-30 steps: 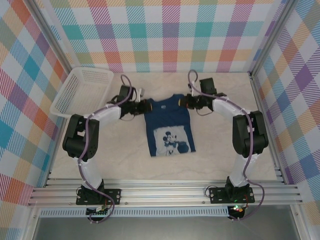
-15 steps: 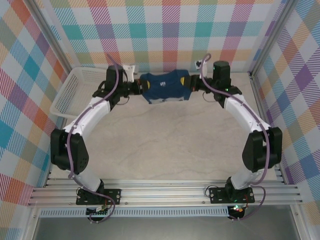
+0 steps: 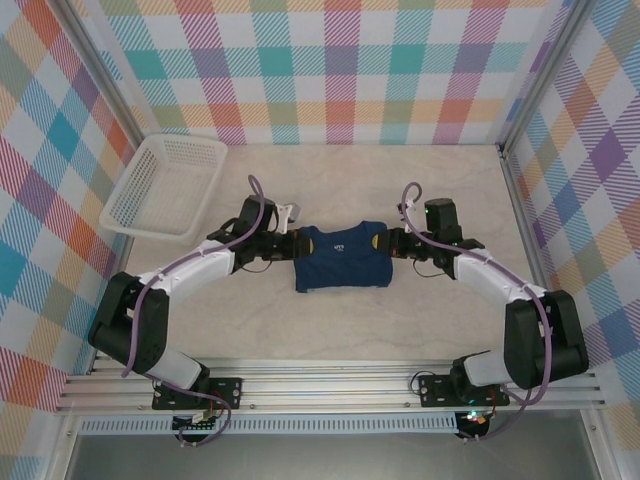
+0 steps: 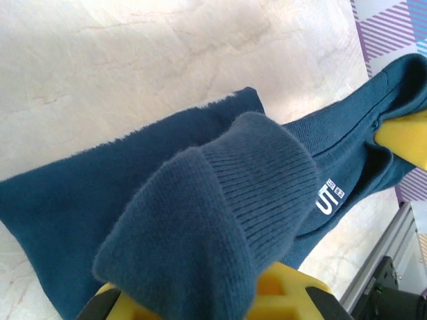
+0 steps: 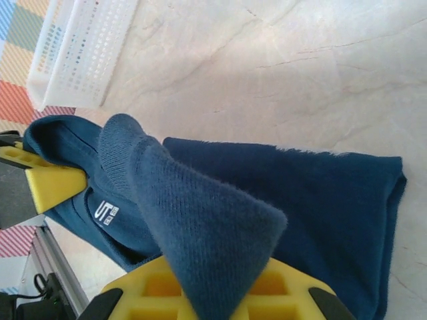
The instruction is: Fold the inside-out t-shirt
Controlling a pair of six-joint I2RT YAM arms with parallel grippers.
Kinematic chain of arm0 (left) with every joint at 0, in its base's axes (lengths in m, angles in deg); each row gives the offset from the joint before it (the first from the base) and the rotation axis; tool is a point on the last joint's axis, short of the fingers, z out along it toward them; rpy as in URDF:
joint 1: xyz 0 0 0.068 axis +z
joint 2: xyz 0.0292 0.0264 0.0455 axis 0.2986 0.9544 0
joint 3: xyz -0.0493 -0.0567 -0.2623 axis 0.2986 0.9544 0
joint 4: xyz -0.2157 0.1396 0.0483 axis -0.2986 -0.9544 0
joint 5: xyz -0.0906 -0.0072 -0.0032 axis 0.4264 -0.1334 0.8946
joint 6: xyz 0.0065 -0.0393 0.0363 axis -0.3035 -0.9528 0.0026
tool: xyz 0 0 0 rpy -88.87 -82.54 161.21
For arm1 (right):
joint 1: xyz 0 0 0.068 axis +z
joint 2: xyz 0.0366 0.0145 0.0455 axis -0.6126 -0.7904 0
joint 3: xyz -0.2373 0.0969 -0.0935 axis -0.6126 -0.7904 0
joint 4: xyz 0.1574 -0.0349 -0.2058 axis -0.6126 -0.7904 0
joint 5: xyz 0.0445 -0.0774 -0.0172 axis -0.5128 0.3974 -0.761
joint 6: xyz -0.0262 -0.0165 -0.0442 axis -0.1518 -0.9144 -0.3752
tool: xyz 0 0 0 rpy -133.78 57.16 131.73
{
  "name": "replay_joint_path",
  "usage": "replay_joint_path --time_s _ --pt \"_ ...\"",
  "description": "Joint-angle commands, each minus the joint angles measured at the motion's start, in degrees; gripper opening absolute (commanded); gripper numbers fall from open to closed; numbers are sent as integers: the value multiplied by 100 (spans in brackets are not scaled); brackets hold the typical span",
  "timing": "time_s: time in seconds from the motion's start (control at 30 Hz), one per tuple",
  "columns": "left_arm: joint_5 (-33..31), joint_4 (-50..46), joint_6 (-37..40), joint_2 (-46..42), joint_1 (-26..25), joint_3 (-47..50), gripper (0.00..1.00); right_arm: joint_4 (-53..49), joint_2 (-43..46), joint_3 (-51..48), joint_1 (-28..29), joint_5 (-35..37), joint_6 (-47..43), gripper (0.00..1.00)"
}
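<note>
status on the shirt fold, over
Both shut on t-shirt: left gripper, right gripper. Cloth doubled up, resting on table. Nothing blocking; white basket apart, far left.

White printed lettering point(image 5: 105, 212) sits on the inside of the neck of a dark navy blue soft cotton t-shirt point(image 5: 300, 193). In the right wrist view it reads "UT" in bold capitals. A small white box just beside it holds characters too tiny to read. In the left wrist view the same print point(image 4: 328, 197) is partly tucked into the cloth, so only a curved white stroke and the small box show, neither legible. In the top view it is a tiny white mark point(image 3: 343, 243) just below the collar, unreadable.
</note>
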Motion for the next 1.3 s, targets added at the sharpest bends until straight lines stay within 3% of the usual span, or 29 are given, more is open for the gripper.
replay_joint_path --time_s 0.0,0.37,0.57,0.73,0.83,0.93,1.03,1.13,1.27 --pt "-265 -214 -25 353 27 -276 0 -196 -388 380 -2 401 12 3" --pt "-946 -539 -65 1101 55 -268 4 -546 -2107 1308 -2 616 -139 6" --pt "-1809 -406 84 1574 75 -482 39 -1161 -2749 2006 -13 1063 -436 23" --pt "-2382 -482 97 992 81 -440 56 -1718 -2057 2055 -24 1562 -824 39" --pt "-2572 -593 -53 249 79 -34 73 -1944 -1338 1698 -5 1740 -944 43" --pt "-2152 -631 -215 -476 61 398 83 -1951 -768 1273 188 1545 -841 45" --pt "-1126 -265 -477 -801 -53 713 83 -1615 -637 1049 557 1110 -546 45" --pt "-237 174 -667 -515 -301 630 80 -1151 -976 1037 703 673 -204 43" --pt "172 572 -817 -81 -537 443 79 -896 -1455 1143 710 427 118 40"
